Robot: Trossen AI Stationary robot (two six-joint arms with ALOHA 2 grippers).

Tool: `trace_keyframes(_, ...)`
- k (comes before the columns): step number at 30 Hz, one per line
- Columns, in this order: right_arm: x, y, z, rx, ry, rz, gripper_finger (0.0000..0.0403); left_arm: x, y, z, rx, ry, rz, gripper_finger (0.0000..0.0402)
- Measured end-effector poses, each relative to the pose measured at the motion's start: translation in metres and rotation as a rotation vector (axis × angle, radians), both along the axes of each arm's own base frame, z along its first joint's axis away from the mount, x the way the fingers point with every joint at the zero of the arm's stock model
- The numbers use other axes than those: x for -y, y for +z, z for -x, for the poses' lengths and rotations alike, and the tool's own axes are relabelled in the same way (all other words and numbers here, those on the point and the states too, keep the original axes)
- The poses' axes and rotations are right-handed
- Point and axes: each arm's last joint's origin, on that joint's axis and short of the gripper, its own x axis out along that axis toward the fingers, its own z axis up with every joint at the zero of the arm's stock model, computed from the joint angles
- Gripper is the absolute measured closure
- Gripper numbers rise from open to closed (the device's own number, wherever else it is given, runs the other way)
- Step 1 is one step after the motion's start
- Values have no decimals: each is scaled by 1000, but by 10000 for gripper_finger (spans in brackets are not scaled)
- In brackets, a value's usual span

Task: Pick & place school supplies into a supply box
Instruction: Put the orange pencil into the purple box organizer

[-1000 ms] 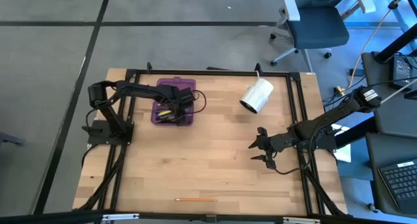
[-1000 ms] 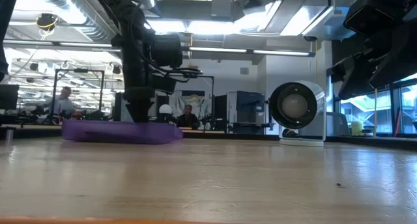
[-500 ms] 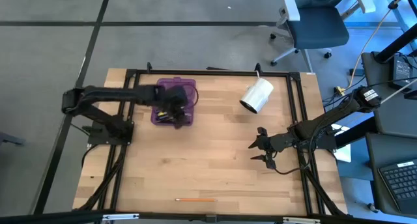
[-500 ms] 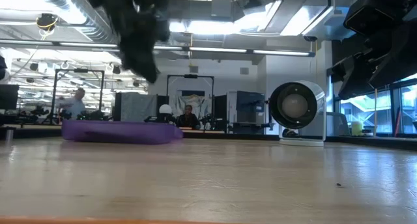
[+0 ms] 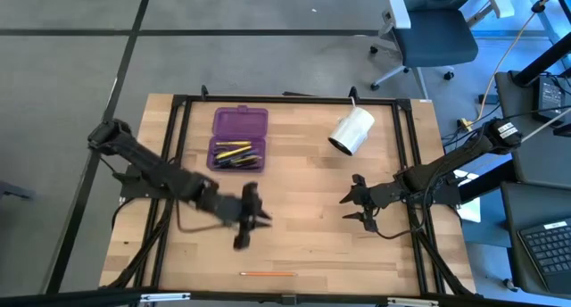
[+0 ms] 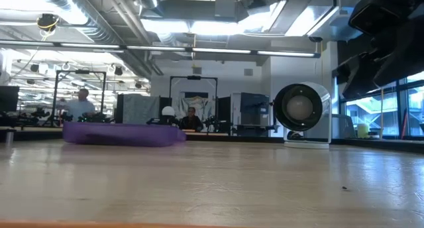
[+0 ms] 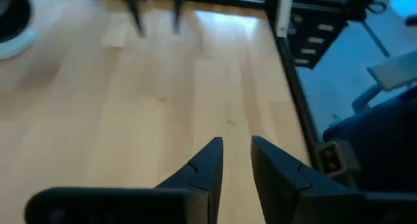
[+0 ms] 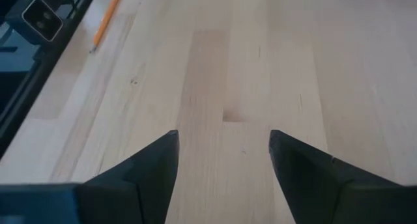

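High view first, reading from our left side across: the left gripper [image 5: 247, 217] hangs over bare wood near the middle of the table [image 5: 303, 236], its fingers narrowly parted with only a slim gap between them in the left wrist view, and nothing pinched. The one supply not yet boxed — an orange pencil [image 5: 268, 274] — lies near the table's front edge, just beyond the gripper toward that edge and slightly to its right, its long axis running side to side along the edge. We judge the left arm the nearer one; its jaws are already turned roughly across that axis to close on the thin shaft.

Behind, toward the far edge, the purple supply box [image 5: 238, 139] lies open, with yellow and dark pens [image 5: 234, 153] in its tray. Nothing stands between pencil and box except open wood.

Further right, a white lamp-like cylinder rests near the far edge, well apart. The right gripper [image 5: 354, 203] waits at the right side, fingers spread wide and empty — farther from the pencil, which shows at the corner of its wrist view.
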Motion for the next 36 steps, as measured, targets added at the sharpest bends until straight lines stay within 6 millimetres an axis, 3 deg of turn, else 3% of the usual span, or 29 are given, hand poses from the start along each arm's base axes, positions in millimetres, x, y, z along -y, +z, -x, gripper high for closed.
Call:
trace_keyframes(7,2,0,-1,9,-117,-16,161,71,-2,-10,-157,0,-92,361)
trace_keyframes(12,3,0,-1,3,-154,-52,161,104,-30,-16,-381,51,-105,386)
trace_keyframes(17,3,0,-1,1,-163,-63,161,127,-65,-19,-484,86,-18,399)
trace_keyframes(22,2,1,-1,5,-163,-66,161,136,-85,-19,-607,44,34,397)
trace_keyframes(27,2,1,-1,7,-163,-67,161,133,-89,-23,-616,56,32,384)
trace_keyframes(36,2,1,-1,7,-163,-66,161,125,-87,-28,-589,103,10,307)
